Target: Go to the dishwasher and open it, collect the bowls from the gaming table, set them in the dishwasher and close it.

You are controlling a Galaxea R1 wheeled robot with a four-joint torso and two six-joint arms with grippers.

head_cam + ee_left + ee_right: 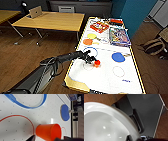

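While open, left gripper astride cup

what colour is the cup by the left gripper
Orange; the cup shows best in the left wrist view, near the left gripper.

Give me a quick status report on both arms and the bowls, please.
Left gripper at orange cup on the gaming table. White bowl close at right wrist. Blue paddle nearby, not blocking.

orange cup on white perforated table surface, just beside red circle line; blue paddle at 2 o'clock; blue ring at 11 o'clock
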